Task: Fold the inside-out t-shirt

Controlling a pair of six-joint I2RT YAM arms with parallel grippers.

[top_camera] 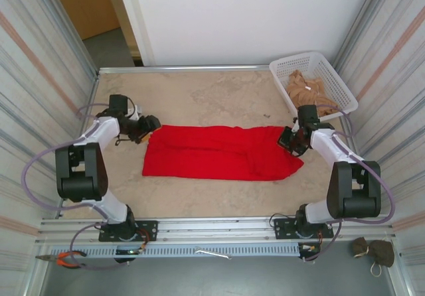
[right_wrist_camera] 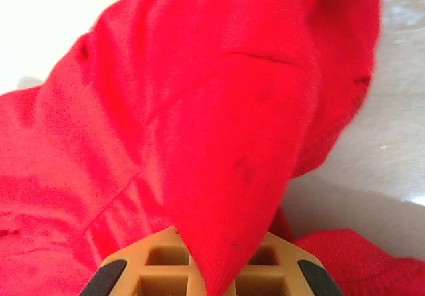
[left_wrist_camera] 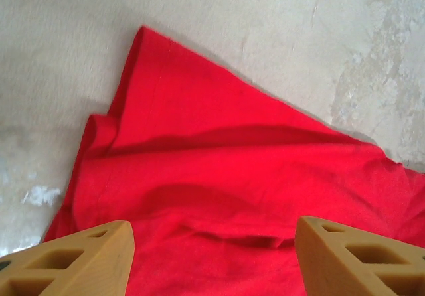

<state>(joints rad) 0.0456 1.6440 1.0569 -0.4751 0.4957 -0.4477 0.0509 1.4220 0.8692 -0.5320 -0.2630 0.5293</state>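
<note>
Top view: the red t-shirt (top_camera: pixel 219 153) lies as a wide band across frame centre on the table (top_camera: pixel 199 97). Right gripper (top_camera: pixel 292 142), centre right: jaws closed, pinching a fold at the shirt's right end, with cloth draping over the fingers (right_wrist_camera: pixel 159 269). Left gripper (top_camera: pixel 147 127), centre left: jaws apart, gripping nothing, at the shirt's left edge.

T-shirt (top_camera: pixel 212 153) on table (top_camera: pixel 199 97), basket (top_camera: pixel 340 78) behind it at right corner
</note>
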